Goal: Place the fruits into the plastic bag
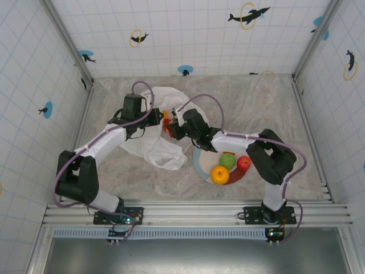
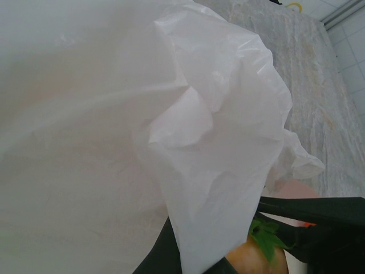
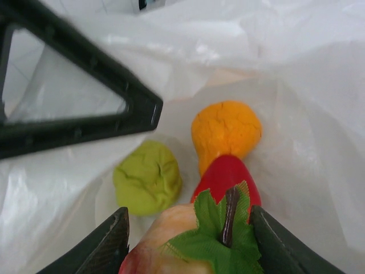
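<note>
Two black grippers are brought together over the mouth of a large, wrinkled, translucent white plastic bag (image 1: 162, 151), which is spread on the marbled grey table (image 1: 274, 103) left of centre. On the left, the left gripper (image 1: 155, 117) is clamped on the bag's raised rim, and in its wrist view the thin film (image 2: 188, 142) is pinched between its dark fingers (image 2: 157, 260). Just to its right, the right gripper (image 1: 171, 129) is closed on a peach-and-red fruit with a green cloth leaf and brown stem (image 3: 171, 245), which is held between its two fingers (image 3: 111, 242) above the bag's opening. Below it, inside the bag, a lime-green lumpy fruit (image 3: 147, 178), an orange lumpy fruit (image 3: 226, 130) and a red smooth fruit (image 3: 228, 171) are seen, the last two touching. Further right, beside the bag, a round pink, grey and red plate (image 1: 198, 162) is set on the table, and on it an orange ball-shaped fruit (image 1: 220, 174), a green apple (image 1: 228, 160) and a red apple (image 1: 244, 163) are grouped close together.
</note>
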